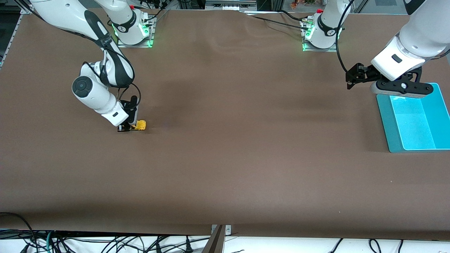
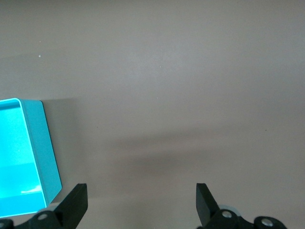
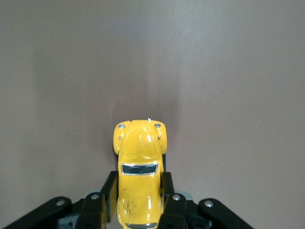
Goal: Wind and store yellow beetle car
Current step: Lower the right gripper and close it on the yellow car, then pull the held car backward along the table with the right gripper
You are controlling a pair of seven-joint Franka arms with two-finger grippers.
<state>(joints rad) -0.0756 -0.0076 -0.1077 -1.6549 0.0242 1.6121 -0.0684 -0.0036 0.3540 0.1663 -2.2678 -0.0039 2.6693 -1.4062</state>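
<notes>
The yellow beetle car (image 1: 140, 125) is on the brown table toward the right arm's end, with its wheels on the surface. My right gripper (image 1: 129, 127) is shut on the car's sides. In the right wrist view the car (image 3: 139, 176) sits between the two black fingers (image 3: 108, 191), its nose pointing away from the wrist. My left gripper (image 1: 351, 80) is open and empty, held over the table beside the teal bin (image 1: 415, 119). In the left wrist view its fingers (image 2: 76, 202) stand wide apart over bare table.
The teal bin stands at the left arm's end of the table and shows empty; its corner is in the left wrist view (image 2: 28, 157). The robot bases (image 1: 135, 30) stand along the table's back edge. Cables hang below the front edge.
</notes>
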